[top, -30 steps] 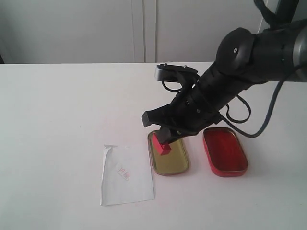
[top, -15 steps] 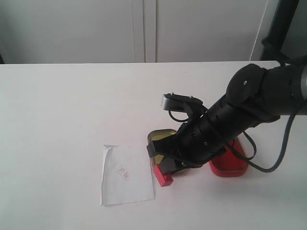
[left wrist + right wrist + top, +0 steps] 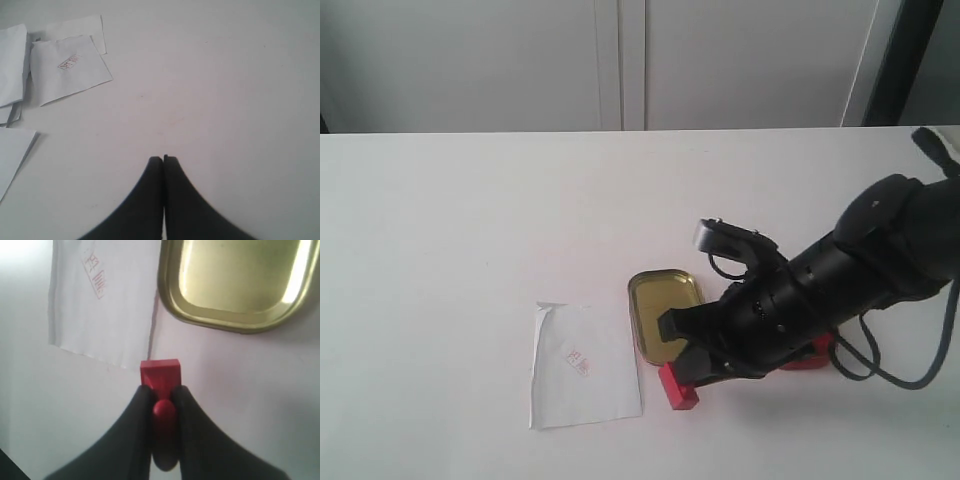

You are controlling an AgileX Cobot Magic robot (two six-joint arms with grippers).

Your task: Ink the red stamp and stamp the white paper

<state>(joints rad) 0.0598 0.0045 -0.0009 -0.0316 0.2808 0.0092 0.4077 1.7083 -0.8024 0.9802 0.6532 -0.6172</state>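
The red stamp (image 3: 678, 385) (image 3: 160, 374) is low at the table, just right of the near right corner of the white paper (image 3: 582, 378) (image 3: 107, 305). I cannot tell whether it touches the table. My right gripper (image 3: 692, 368) (image 3: 162, 390) is shut on its knob handle, with the square base sticking out past the fingertips. The paper bears a faint red print (image 3: 578, 362) (image 3: 95, 275). My left gripper (image 3: 163, 159) is shut with nothing in it, over bare white table; it does not show in the exterior view.
An open gold tin (image 3: 663, 310) (image 3: 235, 280) lies just behind the stamp. A red tin (image 3: 810, 356) is mostly hidden behind my right arm. Several white paper sheets (image 3: 70, 67), one with a print, lie near my left gripper.
My right arm has come down and toward the front, carrying the red stamp from over the gold tin to the table beside the paper's corner. Its grip has not changed.
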